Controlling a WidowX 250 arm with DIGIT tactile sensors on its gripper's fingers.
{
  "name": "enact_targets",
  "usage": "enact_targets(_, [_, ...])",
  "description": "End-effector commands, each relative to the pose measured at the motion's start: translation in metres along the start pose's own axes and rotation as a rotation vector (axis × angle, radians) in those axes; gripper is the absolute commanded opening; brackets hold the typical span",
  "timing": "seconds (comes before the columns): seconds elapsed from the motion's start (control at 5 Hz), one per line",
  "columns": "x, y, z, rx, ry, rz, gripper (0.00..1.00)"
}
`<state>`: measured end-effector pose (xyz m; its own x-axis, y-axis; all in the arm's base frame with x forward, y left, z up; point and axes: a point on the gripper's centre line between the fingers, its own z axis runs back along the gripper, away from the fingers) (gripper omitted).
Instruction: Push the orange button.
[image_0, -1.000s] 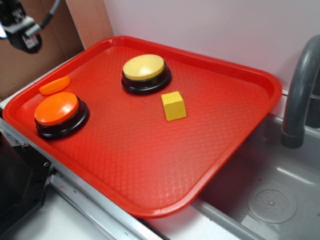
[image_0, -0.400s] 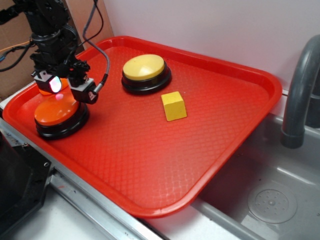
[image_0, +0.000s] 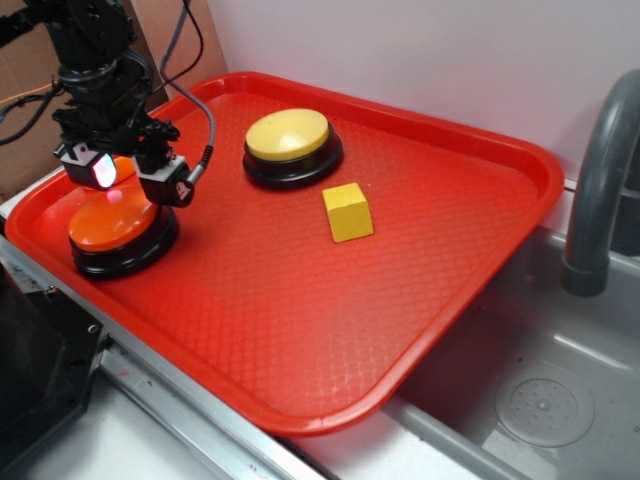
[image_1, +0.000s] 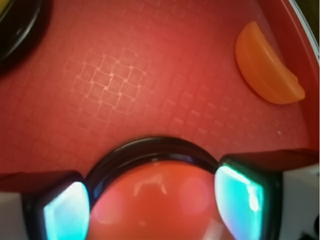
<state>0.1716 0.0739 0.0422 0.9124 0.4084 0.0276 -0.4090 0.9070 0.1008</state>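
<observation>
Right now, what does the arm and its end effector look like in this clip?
The arm is black, built of blocky segments, with black cables looping off it. The end effector has two black finger housings with white trim. Their pads glow: pinkish-red in the exterior view, cyan-green in the wrist view. A small mark sits on one housing.

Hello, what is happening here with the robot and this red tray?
The robot arm's gripper hangs just over the orange button at the left end of the red tray, with its fingers spread apart over the dome. Whether it touches the button I cannot tell. The yellow button, a yellow block and a small orange piece lie untouched nearby.
</observation>
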Motion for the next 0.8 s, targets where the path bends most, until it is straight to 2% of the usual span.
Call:
enact_targets(0.0, [-0.019,0.011,0.027,-0.079,0.047,-0.015,1.0])
enact_targets(0.2, [-0.035,0.014,0.046,-0.06,0.017,0.016,1.0])
enact_targets(0.4, [-0.041,0.019,0.037,-0.028,0.026,0.028,1.0])
enact_targets(0.6, [-0.033,0.022,0.011,0.019,0.002,0.019,1.0])
